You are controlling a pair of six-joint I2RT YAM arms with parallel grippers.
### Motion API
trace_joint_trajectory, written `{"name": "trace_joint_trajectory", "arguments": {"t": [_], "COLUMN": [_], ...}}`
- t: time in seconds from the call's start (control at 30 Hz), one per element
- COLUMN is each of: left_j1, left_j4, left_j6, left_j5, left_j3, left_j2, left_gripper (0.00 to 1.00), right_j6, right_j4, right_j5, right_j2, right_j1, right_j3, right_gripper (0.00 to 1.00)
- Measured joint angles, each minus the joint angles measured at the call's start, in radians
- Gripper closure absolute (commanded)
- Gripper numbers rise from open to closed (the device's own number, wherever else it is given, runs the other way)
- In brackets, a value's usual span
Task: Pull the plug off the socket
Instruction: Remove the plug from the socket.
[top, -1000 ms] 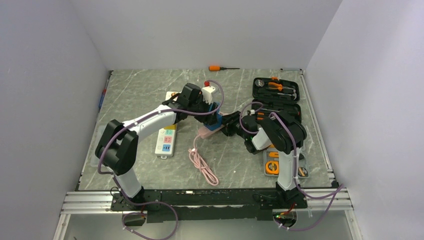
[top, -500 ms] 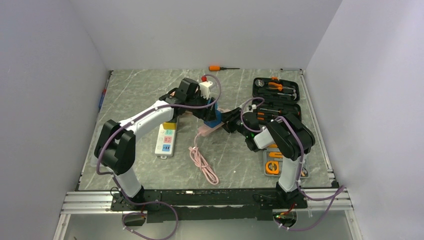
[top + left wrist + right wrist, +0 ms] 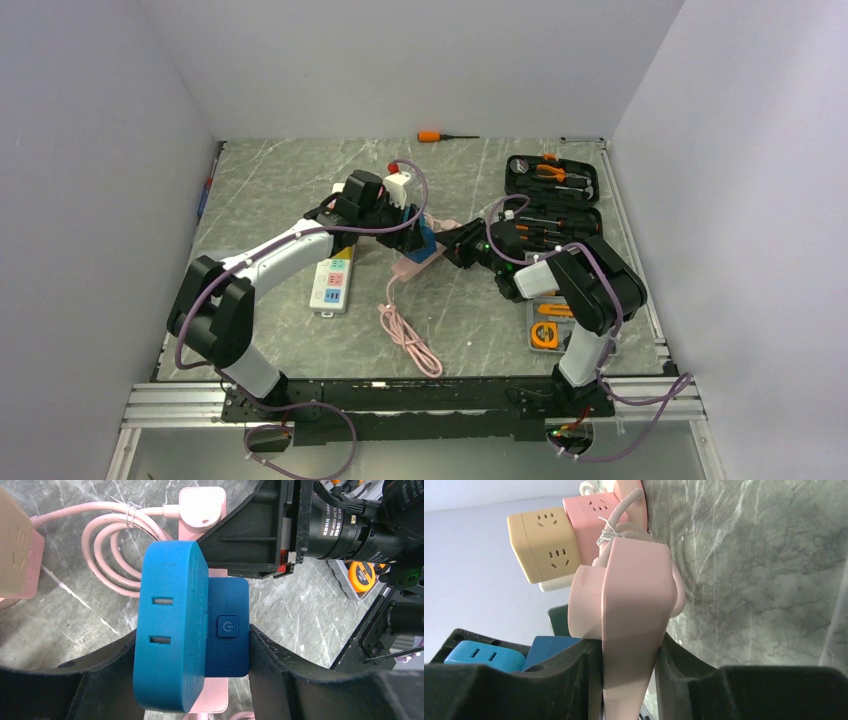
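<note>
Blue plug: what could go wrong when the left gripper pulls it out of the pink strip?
1. The right gripper clamps the pink strip only between its top face and underside, so the strip may slip free and rise together with the blue plug.
2. The left gripper holds the blue plug by its smooth sides, so it may slide off before the pins come out.

Blue plug (image 3: 170, 625), pink socket strip (image 3: 636, 605), grey-veined marble table (image 3: 749, 580)
</note>
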State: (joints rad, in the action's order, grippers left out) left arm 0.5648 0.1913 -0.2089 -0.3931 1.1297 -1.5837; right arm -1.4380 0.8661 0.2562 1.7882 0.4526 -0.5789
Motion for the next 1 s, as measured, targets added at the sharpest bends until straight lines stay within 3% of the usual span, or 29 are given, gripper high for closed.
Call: {"name": "trace_joint_trajectory", "arguments": {"t": [0.13, 0.23, 0.3, 0.43, 1.0], "left_j1": [0.015, 0.036, 0.046, 0.048, 0.012], "left_j4": [-0.004, -0.012, -0.017, -0.016, 0.114], "left_j6": [0.0, 0.0, 0.0, -0.006, -0.009], "left_j5": [0.022, 0.048, 0.061, 0.07, 0.02], "left_j3": [0.01, 0.018, 0.019, 0.021, 0.122], "left_j2": [-0.012, -0.031, -0.038, -0.039, -0.085], "left_gripper": [0.91, 0.91, 0.91, 0.92, 0.94], "right_j6": [-0.029, -0.034, -0.037, -0.055, 0.095], "right_j4": [-0.051, -0.091, -0.116, -0.125, -0.176], "right_j5": [-0.012, -0.031, -0.041, -0.055, -0.163], "right_j2": [-0.01, -0.012, -0.019, -0.024, -0.073], "right_j1": [0.003, 0.011, 0.014, 0.014, 0.029], "right_j3": [-0.012, -0.023, -0.023, -0.023, -0.038], "right_gripper": [0.55, 0.58, 0.68, 0.99, 1.0]}}
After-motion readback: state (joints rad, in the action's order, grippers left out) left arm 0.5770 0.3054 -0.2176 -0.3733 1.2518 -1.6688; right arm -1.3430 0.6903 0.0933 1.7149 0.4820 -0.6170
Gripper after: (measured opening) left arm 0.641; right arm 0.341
